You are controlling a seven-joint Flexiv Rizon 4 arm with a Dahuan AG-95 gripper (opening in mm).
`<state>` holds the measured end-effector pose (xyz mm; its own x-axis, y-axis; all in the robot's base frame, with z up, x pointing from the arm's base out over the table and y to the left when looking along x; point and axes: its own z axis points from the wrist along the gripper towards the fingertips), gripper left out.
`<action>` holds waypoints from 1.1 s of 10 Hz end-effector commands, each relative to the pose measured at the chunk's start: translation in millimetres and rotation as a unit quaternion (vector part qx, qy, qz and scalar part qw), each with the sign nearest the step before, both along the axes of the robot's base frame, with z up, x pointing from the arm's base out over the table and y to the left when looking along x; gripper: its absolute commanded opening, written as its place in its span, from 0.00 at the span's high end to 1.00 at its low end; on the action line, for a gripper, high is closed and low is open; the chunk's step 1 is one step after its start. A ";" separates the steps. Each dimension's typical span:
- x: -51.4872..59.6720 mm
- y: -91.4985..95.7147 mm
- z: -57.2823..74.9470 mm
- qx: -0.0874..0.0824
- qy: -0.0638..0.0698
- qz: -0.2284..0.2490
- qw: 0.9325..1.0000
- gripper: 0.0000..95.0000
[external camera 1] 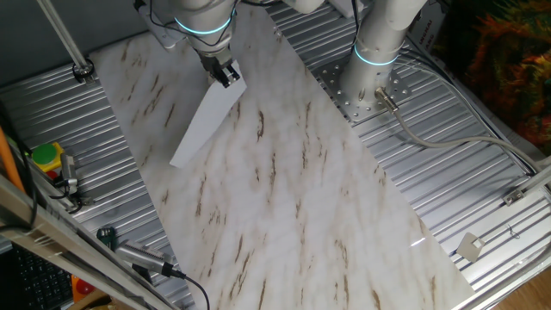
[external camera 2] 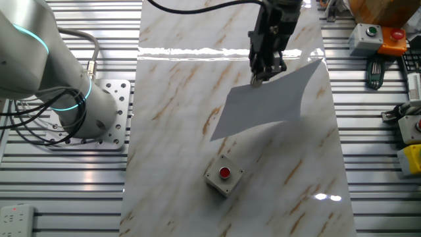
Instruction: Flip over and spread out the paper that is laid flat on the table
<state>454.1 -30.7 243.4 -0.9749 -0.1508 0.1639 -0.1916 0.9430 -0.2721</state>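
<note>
Paper (external camera 2: 270, 99), thin white sheet, tilted off marble table (external camera 2: 171, 131); we see gripper (external camera 2: 258, 79) pinching its 12 o'clock edge.

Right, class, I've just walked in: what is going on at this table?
One robot arm is handling a white sheet of paper over the marble-look table. Its gripper is shut on one edge of the sheet and has it lifted, so the paper hangs tilted rather than lying flat; whether its low end touches the top is unclear. The flip looks under way, with the spreading out not yet done. A small box with a red button sits nearby, apart from the paper.
</note>
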 end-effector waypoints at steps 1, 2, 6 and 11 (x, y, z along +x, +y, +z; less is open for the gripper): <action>-2.7 8.3 -13.1 0.000 -0.004 -0.003 1.000 1.00; -2.4 15.8 -20.4 0.000 -0.005 -0.007 1.000 1.00; 8.3 41.7 -34.4 0.018 -0.012 -0.034 0.999 1.00; 18.8 55.6 -50.5 0.039 -0.018 -0.055 0.998 1.00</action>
